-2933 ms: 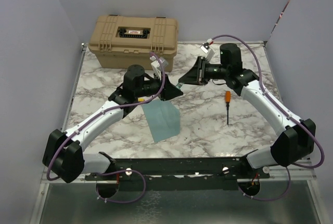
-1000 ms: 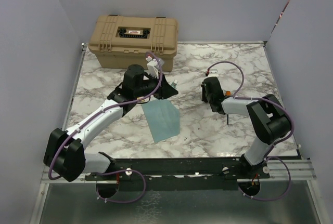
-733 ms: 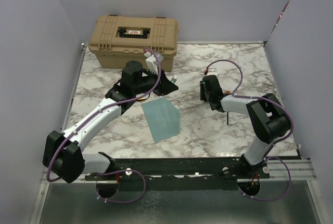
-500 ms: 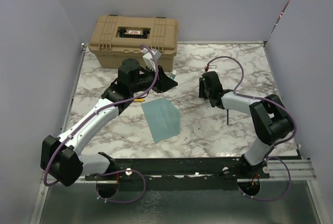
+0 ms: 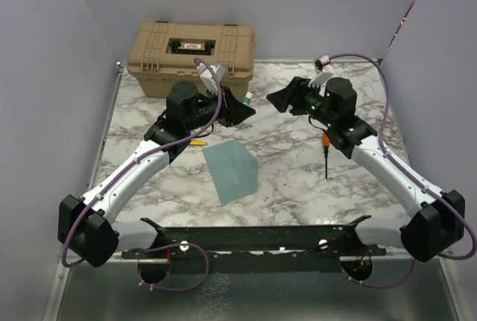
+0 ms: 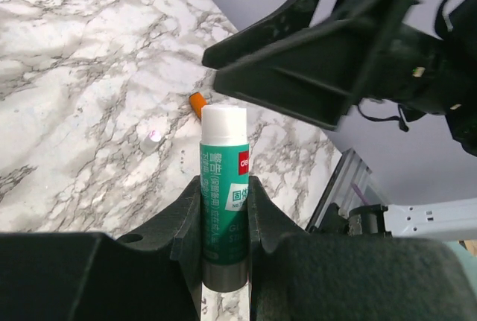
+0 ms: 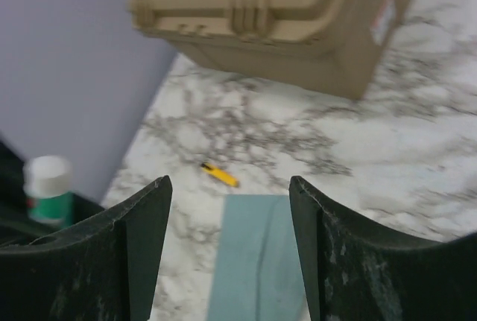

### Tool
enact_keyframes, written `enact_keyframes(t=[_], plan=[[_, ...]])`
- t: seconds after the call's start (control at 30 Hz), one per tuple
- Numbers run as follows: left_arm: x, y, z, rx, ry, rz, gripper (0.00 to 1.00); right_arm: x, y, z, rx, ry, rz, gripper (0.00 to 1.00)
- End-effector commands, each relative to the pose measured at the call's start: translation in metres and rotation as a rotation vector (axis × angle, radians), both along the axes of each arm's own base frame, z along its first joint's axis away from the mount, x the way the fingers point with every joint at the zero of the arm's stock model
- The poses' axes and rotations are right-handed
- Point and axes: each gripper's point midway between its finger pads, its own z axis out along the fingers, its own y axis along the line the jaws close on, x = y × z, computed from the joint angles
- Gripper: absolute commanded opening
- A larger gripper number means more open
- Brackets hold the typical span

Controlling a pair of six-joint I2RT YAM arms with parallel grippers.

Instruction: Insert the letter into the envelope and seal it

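The teal envelope [image 5: 232, 170] lies flat in the middle of the table; the right wrist view shows the envelope [image 7: 261, 261] below and between that gripper's fingers. The letter is out of view. My left gripper [image 5: 240, 106] is raised in front of the tan case and is shut on a green glue stick [image 6: 223, 150] with a white cap, held upright. My right gripper [image 5: 277, 99] hangs in the air a short way to its right, facing it, jaws open and empty [image 7: 229, 183]. The glue stick [image 7: 48, 191] also shows at the left edge of the right wrist view.
A tan hard case [image 5: 192, 56] stands at the back left. An orange-handled screwdriver [image 5: 326, 146] lies to the right of the envelope. A small yellow piece [image 5: 198, 142] lies just left of the envelope's far corner. Walls close in the left, back and right sides.
My right arm has lifted off the table and swung up toward the left gripper, opening its jaws. The left gripper carried the glue stick a little farther back.
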Motion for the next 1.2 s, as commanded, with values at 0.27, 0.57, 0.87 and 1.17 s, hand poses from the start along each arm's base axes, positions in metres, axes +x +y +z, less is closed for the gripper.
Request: enact_keyframes(t=[0.27,0.57,0.87,1.17], plan=[[-0.005,-0.007,0.045,-0.152,-0.062,-0.036,0.0,-0.078,0.079,0.106,0.465,0.028,0.614,0.76],[-0.01,-0.006,0.044,-0.151,-0.072,-0.052,0.0,-0.077,0.084,0.107,0.525,0.07,0.643,0.57],[-0.019,-0.01,0.044,-0.153,-0.061,-0.107,0.0,-0.065,0.09,0.1,0.51,0.096,0.635,0.36],[-0.033,-0.009,0.029,-0.12,-0.029,-0.165,0.0,-0.061,0.09,0.103,0.491,0.088,0.623,0.01]])
